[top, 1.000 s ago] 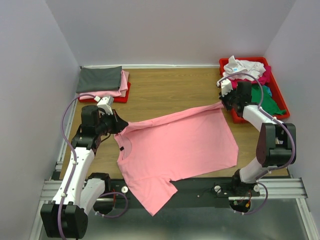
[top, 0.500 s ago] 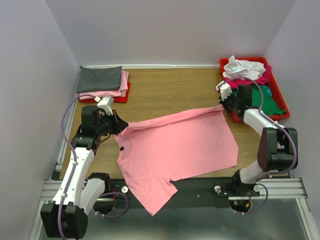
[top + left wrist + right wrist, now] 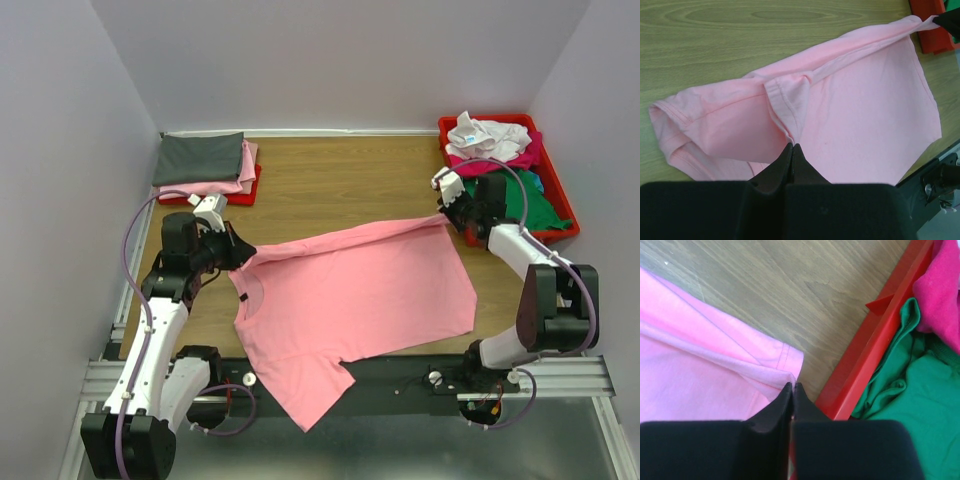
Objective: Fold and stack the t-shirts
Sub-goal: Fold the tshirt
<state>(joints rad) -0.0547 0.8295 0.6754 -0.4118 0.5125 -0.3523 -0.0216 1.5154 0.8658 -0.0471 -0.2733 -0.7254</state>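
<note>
Across the middle of the top view, the light pink t-shirt (image 3: 360,300) lies spread on the tabletop (image 3: 340,180), its lower left part hanging over the near edge onto the dark rail (image 3: 400,375). Its far edge is lifted into a taut ridge running from centre left to centre right, strung between the two arms. At the left end the left pincer (image 3: 792,148) is closed on a fold of cloth by the sleeve, with the fabric nipped at its tips. At the right end the right pincer (image 3: 791,386) is likewise clamped on the hem corner, just beside the rim of the red tray (image 3: 865,360). In that tray a green tee (image 3: 535,205), a magenta tee (image 3: 525,152) and a white tee (image 3: 485,135) lie heaped. At upper left, a dark grey tee (image 3: 200,158) sits folded on a second red tray (image 3: 250,195).

The pink cloth looks light, limp and thin. It sags and creases wherever it is not pulled, so it will likely follow the arms only while both ends are kept under tension. The stitched hems and seams seem the best places to take hold, since they are thicker and less apt to slip out than a single layer. The overhanging part may drag or catch on the rail during a fold.
</note>
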